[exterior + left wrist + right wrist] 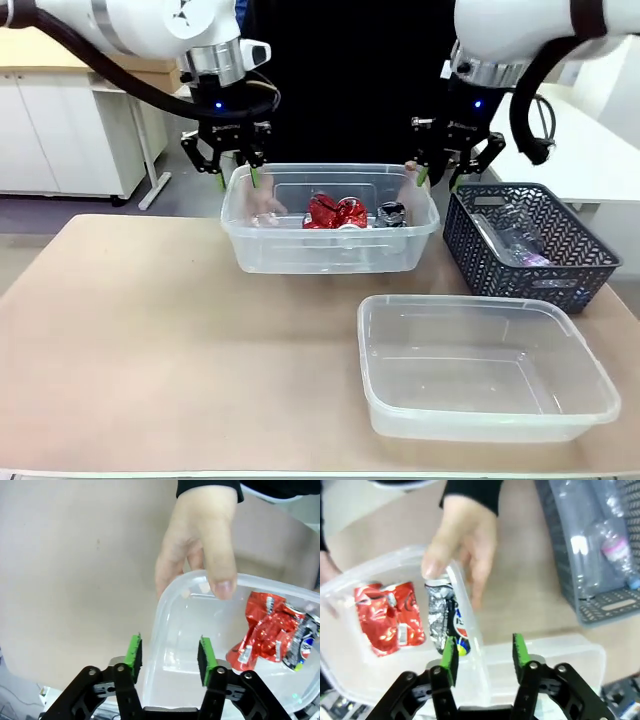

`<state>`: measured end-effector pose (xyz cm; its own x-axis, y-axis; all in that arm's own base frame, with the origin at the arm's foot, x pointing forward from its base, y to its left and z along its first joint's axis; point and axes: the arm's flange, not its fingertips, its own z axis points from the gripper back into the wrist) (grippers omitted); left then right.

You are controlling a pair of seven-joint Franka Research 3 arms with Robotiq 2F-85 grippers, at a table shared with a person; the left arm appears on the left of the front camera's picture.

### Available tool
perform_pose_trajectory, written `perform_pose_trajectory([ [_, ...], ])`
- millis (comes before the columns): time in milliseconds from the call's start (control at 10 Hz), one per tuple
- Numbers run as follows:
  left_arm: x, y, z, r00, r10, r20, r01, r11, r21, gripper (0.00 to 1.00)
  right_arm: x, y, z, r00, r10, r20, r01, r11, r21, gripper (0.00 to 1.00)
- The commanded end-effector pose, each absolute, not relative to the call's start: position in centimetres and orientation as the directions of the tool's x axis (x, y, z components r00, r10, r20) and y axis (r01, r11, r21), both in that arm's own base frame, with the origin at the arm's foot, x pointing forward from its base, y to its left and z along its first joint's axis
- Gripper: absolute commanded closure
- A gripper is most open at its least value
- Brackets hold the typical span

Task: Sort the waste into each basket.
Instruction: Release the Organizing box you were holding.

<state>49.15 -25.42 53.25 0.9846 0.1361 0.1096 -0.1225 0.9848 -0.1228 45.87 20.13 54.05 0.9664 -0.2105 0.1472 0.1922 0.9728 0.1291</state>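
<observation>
Left tool (238, 177) hangs above the left end of the far tub (300, 255) with its two green pads (134, 652) spread apart. In its own wrist view one pad is outside the rim and one inside, and they pinch nothing. A person's hand (200, 545) grips this same corner from the far side, I think to hold the tub up above the tabletop (150, 340).

Inside the tub lie crushed red cans (335, 211) and, just beside them on the right, a crushed can (390, 213). At the right end a second hand (465, 540) of the person holds the rim close to the can. Above this end stands the right tool (438, 177), also spread wide and empty, with its pads on either side of the wall.

Nearer to the robot, the second tub (480, 425) is empty, probably waiting for one kind of waste. At the far right, the dark basket (560, 275) holds clear bottles (515, 238), which seem already sorted.
</observation>
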Motion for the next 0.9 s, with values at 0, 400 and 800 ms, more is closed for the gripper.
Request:
perform_pose_trajectory([
  [0,47.3,-23.3,53.8,0.976,0.165,0.143,-0.138,0.973,-0.184,0.01,44.9,19.5,51.9,0.965,-0.202,0.169,0.172,0.969,0.176,0.07],
  [400,45.3,-20.6,53.7,0.984,0.110,0.138,-0.077,0.972,-0.222,0.00,45.1,19.3,52.0,0.978,-0.146,0.148,0.106,0.963,0.248,0.00],
  [800,45.8,-21.9,54.6,0.982,0.132,0.138,-0.104,0.975,-0.195,0.00,45.0,19.9,52.1,0.967,-0.188,0.171,0.155,0.970,0.185,0.00],
])
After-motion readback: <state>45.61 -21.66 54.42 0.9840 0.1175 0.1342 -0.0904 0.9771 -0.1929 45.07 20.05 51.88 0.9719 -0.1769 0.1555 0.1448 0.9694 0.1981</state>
